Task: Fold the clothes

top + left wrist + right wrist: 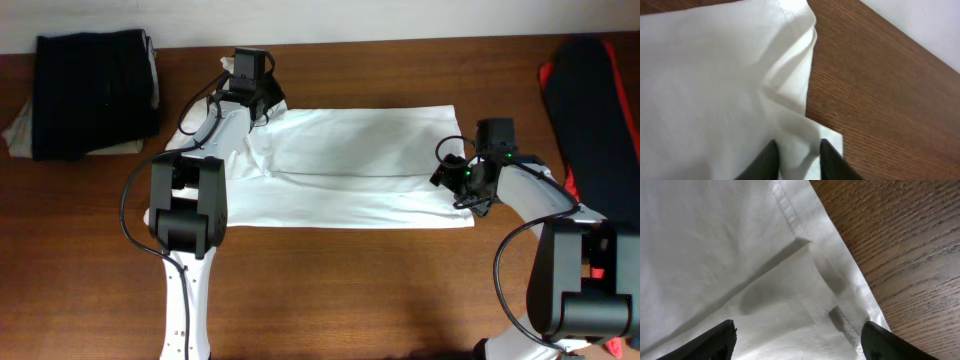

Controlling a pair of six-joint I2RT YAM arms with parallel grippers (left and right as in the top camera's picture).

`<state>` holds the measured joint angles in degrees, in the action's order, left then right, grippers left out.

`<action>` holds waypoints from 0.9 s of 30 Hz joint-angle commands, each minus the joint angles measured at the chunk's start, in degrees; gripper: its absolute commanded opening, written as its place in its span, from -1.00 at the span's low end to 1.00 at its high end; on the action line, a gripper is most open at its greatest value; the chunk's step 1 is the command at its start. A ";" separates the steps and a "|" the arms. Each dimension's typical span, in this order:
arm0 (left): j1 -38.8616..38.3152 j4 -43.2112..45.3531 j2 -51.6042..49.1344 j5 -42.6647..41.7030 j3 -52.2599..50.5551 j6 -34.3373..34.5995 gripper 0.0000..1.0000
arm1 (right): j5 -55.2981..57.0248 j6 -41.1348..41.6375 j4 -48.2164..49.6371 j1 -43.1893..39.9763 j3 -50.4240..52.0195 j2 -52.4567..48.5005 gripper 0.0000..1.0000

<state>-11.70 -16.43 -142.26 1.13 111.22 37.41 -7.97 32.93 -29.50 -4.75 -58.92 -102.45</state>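
Note:
The white garment (pixel 350 160) lies spread and wrinkled across the middle of the table, partly folded lengthwise. Its green label is out of view. My left gripper (pixel 255 100) is at the garment's far left corner. In the left wrist view its fingers (pixel 797 145) are closing on a raised pinch of white cloth (pixel 705 75). My right gripper (pixel 462 180) is at the garment's right edge. In the right wrist view its fingers (pixel 797 330) are wide open just above the stitched hem (pixel 715 240), with nothing between them.
A stack of folded dark clothes (pixel 95 90) on a pale one sits at the far left corner. A black and red item (pixel 590 100) lies at the far right. Bare wood table (pixel 350 290) runs along the front.

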 commanded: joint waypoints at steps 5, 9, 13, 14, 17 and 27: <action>0.35 1.18 -1.27 1.70 0.26 0.07 -0.99 | 0.92 -0.11 -0.09 0.17 0.15 0.09 0.64; 0.42 1.68 -1.27 1.70 0.26 0.07 -0.99 | 0.87 -2.97 -1.97 0.20 -4.61 3.89 0.75; 0.39 2.54 -1.27 1.68 0.26 0.11 -0.99 | 1.18 -12.41 -1.95 0.20 -16.02 5.55 0.96; 0.39 2.73 -1.27 1.68 0.26 0.11 -0.99 | 1.16 -13.75 -1.66 0.20 -17.77 5.55 0.97; 0.33 3.45 -1.27 1.66 0.26 0.13 -0.99 | 1.11 -16.31 1.64 0.35 -21.38 5.53 0.96; -0.31 4.00 -1.27 0.13 0.26 0.15 -0.98 | 1.09 -16.85 12.94 0.79 -22.12 -7.76 0.66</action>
<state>-11.79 -12.56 -142.43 1.98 111.22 37.56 -7.46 16.75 -18.68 -4.75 -79.83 -104.95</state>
